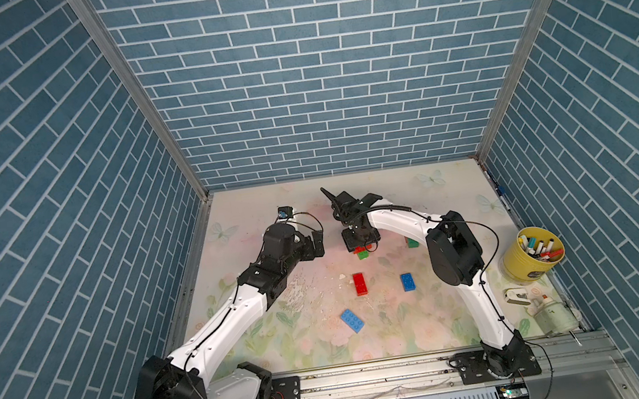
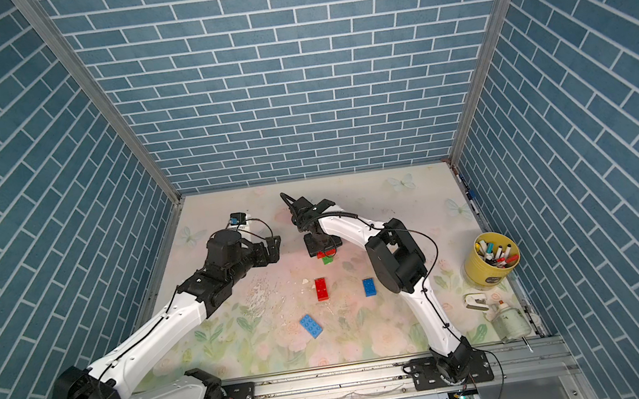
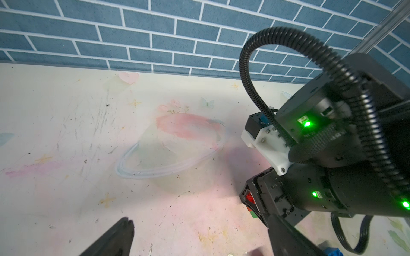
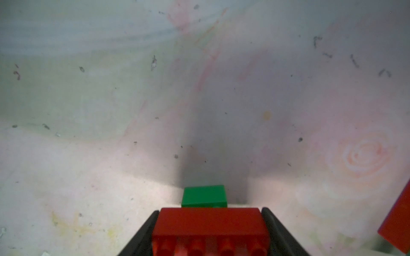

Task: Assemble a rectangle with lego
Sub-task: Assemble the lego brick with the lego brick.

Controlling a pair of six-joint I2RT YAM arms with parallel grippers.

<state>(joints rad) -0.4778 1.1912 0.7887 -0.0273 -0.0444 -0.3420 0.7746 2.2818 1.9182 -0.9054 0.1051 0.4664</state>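
1. The red brick in hand (image 4: 209, 230) is clamped across its short sides by the right end effector (image 4: 210, 212), whose jaws stand about half open around it. It sits at the far middle of the desk (image 1: 269, 215).
2. A green brick (image 4: 204, 196) lies directly below the held brick. Whether the two touch cannot be told.
3. Judged step: joining the red brick to the green one. The rectangle appears barely begun.
4. Next move, as judged: square the red brick to the green one, line up the studs and press straight down before release. A skewed press could push the green brick aside.
5. Other pieces lying apart on the desk:
   - loose red brick (image 1: 360, 284), centre
   - blue brick (image 1: 407, 282), to its right
   - light blue brick (image 1: 353, 321), nearer
   - second green brick (image 1: 413, 242), partly hidden by the right arm
6. The left end effector (image 1: 315, 245) is fully open and empty, just left of the work point and free to steady the green brick.
7. Containers: a yellow cup (image 1: 513, 267) at the right edge holds markers (image 1: 538, 249). A white bottle (image 1: 551, 319) lies near it, contents not discernible.
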